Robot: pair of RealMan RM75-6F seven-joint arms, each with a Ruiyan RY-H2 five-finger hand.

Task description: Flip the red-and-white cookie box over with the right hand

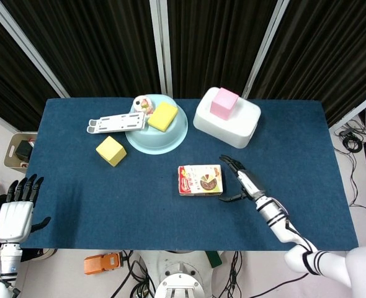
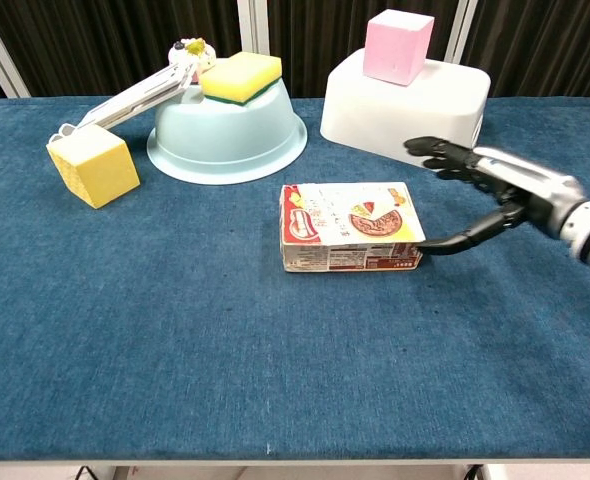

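- The right hand (image 2: 480, 195) is seen spread wide, nothing held; one low finger (image 2: 453, 243) appears to touch or nearly touch the near right corner of the cookie box (image 2: 347, 227).
- The box is found lying flat, picture side up, near mid-table (image 1: 96, 198), in front of the pale blue bowl (image 2: 225, 135).
- Risk: the box could be dragged or spun if that finger catches the corner on withdrawal.
- Risk: the white container (image 2: 405, 105) just behind could be struck if the hand is lifted carelessly.
- The left hand (image 1: 14, 214) is noted off the table edge, fingers apart, empty.

Blue carpeted worktop (image 1: 96, 192) carries: red-and-white cardboard cookie box (image 1: 200, 179) lying flat, yellow foam cube (image 1: 111, 150), inverted pale-blue plastic bowl (image 1: 164, 138), inverted white plastic tub (image 1: 236, 127).
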